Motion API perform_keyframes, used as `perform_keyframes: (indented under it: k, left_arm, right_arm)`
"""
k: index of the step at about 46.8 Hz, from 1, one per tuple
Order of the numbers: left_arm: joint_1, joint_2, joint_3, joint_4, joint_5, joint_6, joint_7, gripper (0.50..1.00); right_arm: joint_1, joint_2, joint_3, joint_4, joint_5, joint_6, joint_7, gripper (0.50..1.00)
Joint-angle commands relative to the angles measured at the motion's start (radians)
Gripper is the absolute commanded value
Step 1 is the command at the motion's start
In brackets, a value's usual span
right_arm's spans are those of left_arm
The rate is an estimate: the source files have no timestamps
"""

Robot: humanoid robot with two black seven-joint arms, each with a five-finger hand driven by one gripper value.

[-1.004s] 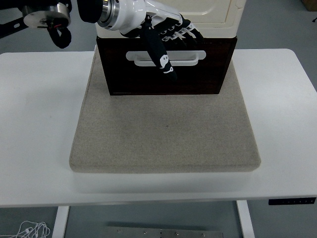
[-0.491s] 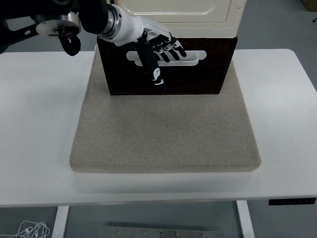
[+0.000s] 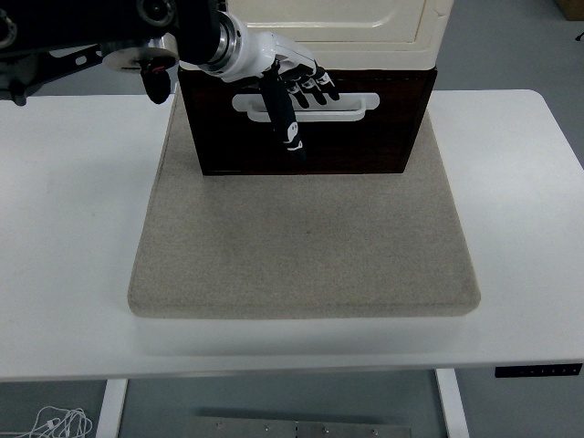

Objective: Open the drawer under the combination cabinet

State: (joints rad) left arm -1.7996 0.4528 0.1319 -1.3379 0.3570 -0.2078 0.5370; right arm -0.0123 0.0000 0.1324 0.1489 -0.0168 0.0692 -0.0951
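On the counter (image 3: 73, 228) I count one drawer (image 3: 365, 137), one handle (image 3: 351, 105); my left robot hand (image 3: 287, 87) hovers open in front of that handle.

— What does the drawer (image 3: 306, 137) look like?

— Dark brown, a wide flat front standing upright, with a long white handle (image 3: 338, 105) set across its upper half. The handle is a rounded bar lying level.

— Open or closed?

— Its front sits about flush with the cream cabinet (image 3: 383, 27) above; it does not look pulled out.

— Where is it?

— At twelve o'clock on the table, at the far edge of the grey mat (image 3: 306, 246). The cabinet stacks directly on top, touching it, cut off by the picture's top edge.
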Motion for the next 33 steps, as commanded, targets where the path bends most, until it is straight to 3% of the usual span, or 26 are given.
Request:
perform_keyframes:
  k: [1,33]
  left_arm:
    - [0.005,-0.008,0.0,0.014,0.007,-0.001,0.0,1.0]
    - [0.014,-0.011,0.045,0.048,0.02,-0.016,0.0,1.0]
  right_arm:
    - [0.0,0.0,0.0,0.0,0.0,0.0,0.0,0.928]
    - [0.0,0.0,0.0,0.0,0.0,0.0,0.0,0.926]
